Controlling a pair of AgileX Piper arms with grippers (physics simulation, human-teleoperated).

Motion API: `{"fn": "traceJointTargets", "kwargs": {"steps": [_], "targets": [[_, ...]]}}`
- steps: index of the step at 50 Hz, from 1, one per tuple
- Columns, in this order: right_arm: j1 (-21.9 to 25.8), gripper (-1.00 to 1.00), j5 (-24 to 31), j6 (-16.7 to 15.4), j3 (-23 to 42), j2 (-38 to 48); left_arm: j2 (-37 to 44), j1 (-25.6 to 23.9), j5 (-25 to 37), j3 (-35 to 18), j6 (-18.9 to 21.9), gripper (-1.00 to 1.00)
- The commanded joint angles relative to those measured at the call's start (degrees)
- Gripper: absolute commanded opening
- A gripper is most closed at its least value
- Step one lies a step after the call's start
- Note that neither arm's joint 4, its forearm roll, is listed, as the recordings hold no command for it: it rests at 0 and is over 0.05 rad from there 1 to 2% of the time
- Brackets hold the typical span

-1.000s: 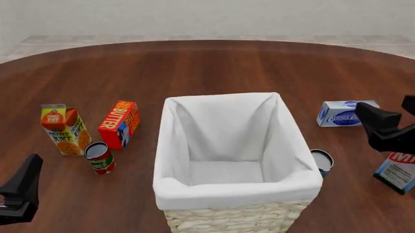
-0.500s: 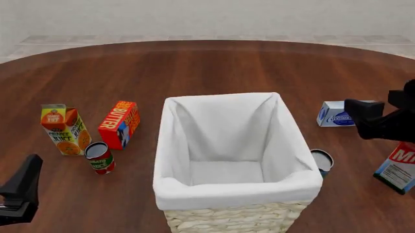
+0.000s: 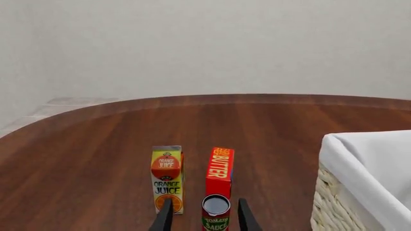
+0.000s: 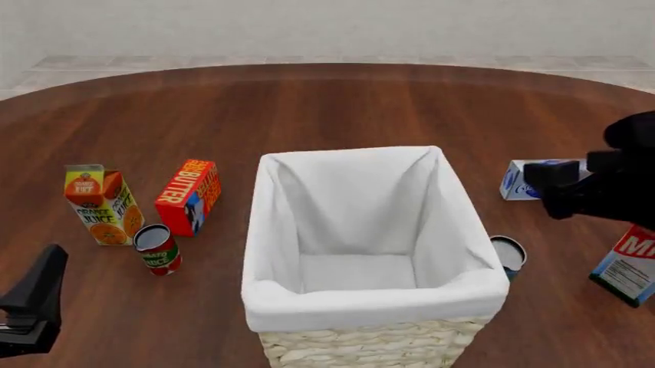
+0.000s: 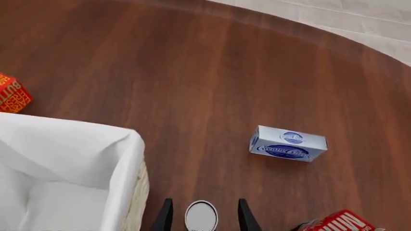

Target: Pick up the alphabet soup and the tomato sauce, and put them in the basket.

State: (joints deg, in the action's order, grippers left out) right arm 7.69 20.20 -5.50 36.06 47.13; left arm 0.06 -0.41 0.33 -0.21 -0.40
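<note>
Right hand (image 5: pixel 201 217) spread, fingers above alphabet soup (image 5: pixel 201 216), not gripping; left hand (image 3: pixel 203 219) spread but well short of tomato sauce (image 3: pixel 216 212). Round dark wood surface (image 4: pixel 338 103), pale wall beyond. Basket (image 4: pixel 373 310) near centre; soup (image 4: pixel 508 254) just right, sauce (image 4: pixel 156 249) well left.

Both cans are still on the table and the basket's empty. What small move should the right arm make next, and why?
Probably lower the right claw straight down over the alphabet soup. In the right wrist view its pale top sits centred between the open fingers, but the front view shows the claw well above the can beside the basket, so nothing is gripped yet.
</note>
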Motion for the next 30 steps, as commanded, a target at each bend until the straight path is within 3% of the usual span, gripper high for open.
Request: {"fn": "traceJointTargets", "kwargs": {"steps": [1,30], "targets": [[0.4,1.0,0.4,0.6,-0.4,1.2,0.0,0.0,-0.1,0.0,-0.1,1.0],[-0.1,1.0,0.3,-0.3,-5.1,1.9,0.0,-0.1,0.1,0.0,-0.1,1.0]]}}
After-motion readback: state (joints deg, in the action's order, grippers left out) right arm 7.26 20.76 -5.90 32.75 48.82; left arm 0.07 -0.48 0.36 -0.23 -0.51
